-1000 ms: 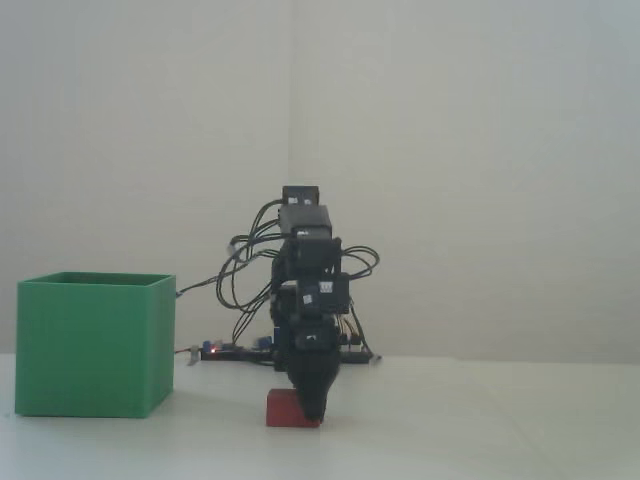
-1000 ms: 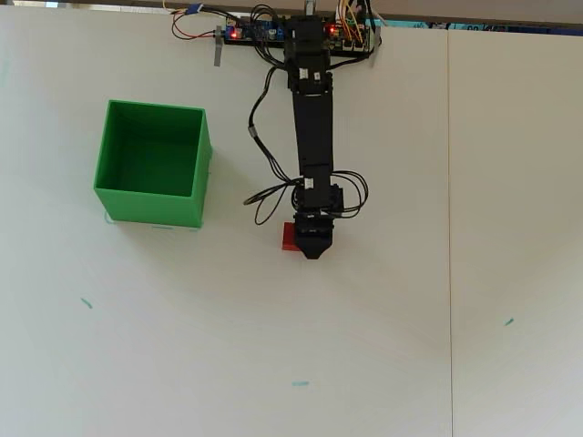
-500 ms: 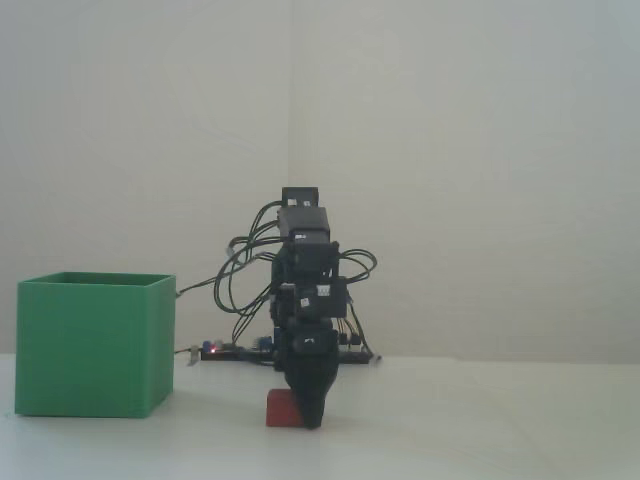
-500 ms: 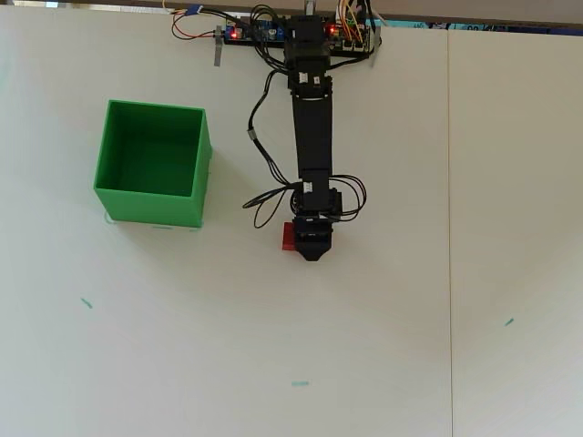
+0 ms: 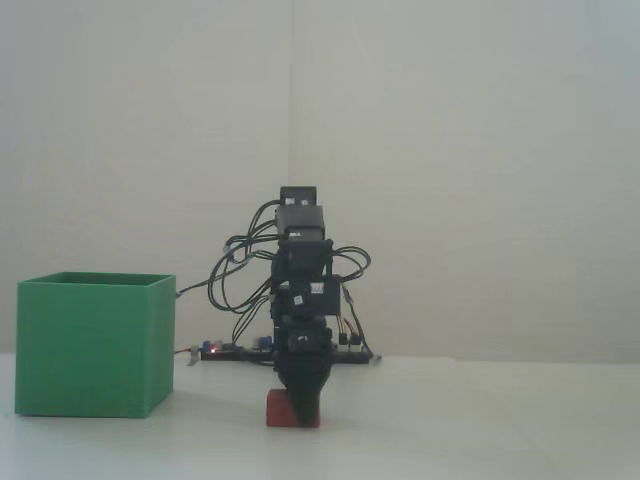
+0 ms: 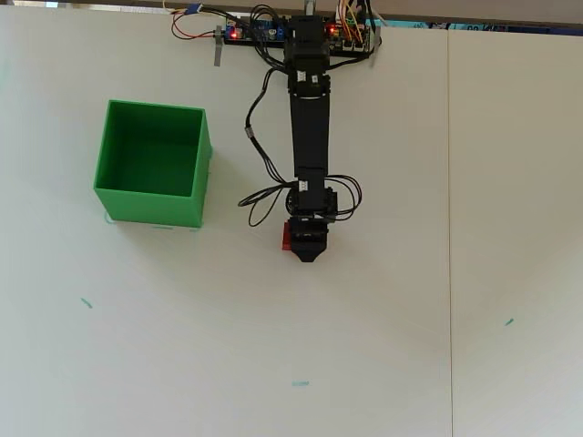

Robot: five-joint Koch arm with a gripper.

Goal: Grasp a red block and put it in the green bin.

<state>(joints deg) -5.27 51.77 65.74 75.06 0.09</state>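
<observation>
The red block (image 5: pixel 279 411) lies on the white table, right of the green bin (image 5: pixel 95 345) in the fixed view. My gripper (image 5: pixel 303 413) points straight down onto the block, its tip in front of the block's right part. From overhead, the gripper (image 6: pixel 306 256) covers most of the red block (image 6: pixel 286 237), and only a red sliver shows at its left side. Only one dark tapered tip shows, so the jaws' spacing is hidden. The green bin (image 6: pixel 151 207) stands upright, open at the top, well to the left of the block.
The arm's base and a circuit board (image 6: pixel 273 32) with small lit LEDs sit at the table's far edge. Loose black cables (image 6: pixel 260 196) loop beside the arm. A seam (image 6: pixel 449 228) runs down the table on the right.
The arm has swung slightly left in both views, bringing the gripper from the block's right edge closer to its middle. The block and bin have not moved.
</observation>
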